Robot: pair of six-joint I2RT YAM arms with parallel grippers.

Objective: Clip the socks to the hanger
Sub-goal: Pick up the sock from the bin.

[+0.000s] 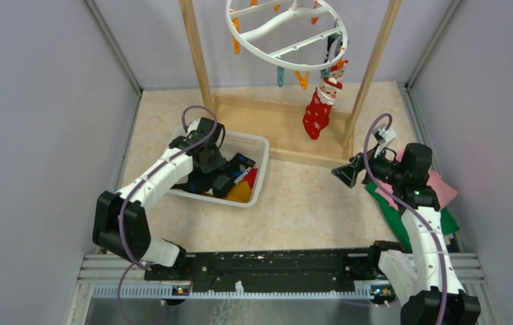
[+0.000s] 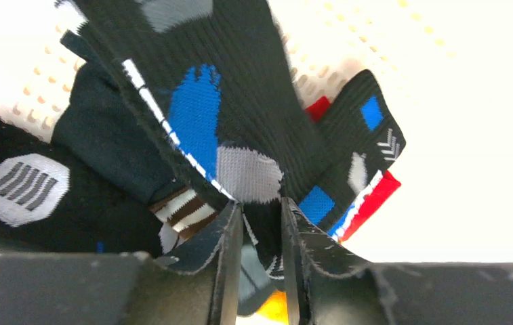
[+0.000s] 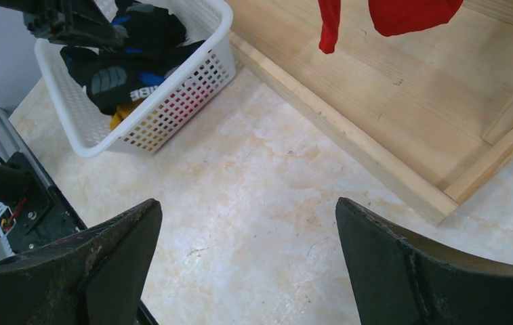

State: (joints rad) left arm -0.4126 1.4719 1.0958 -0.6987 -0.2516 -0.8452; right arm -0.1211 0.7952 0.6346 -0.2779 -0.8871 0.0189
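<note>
Item, nearest the left wrist lens: left fingers (image 2: pixel 230 233), drawn close together, a fold of a black sock (image 2: pixel 240 101) pinched between them (blue and grey patches, a thin white stripe down its edge).

Item: further dark socks heaped around and beneath it, one with a grey ribbed oval, one with red trim. A yellow-orange sock (image 1: pixel 240 193) shows at the bottom of the heap.

Item: white mesh basket (image 1: pixel 259 145) holding all of the above, standing on the counter (image 1: pixel 308 203) left of centre, just in front of the wooden frame (image 1: pixel 199 54).

Item: hanger (image 1: pixel 277 22), a white ring with crossbars, hung within the frame, tilted. An orange peg (image 1: pixel 302 80) and a teal peg (image 1: pixel 280 76) dangle from its near rim.

Item: red sock (image 1: pixel 319 112) with white dots, hanging from the ring's right side, toe down above the frame's base.

Item: right fingers (image 3: pixel 104 264), spread wide, nothing between them, held above bare counter in front of the frame's right front corner.

Item: pink cloth (image 1: pixel 443 189) and green cloth (image 1: pixel 392 210), flat under the right arm.
</note>
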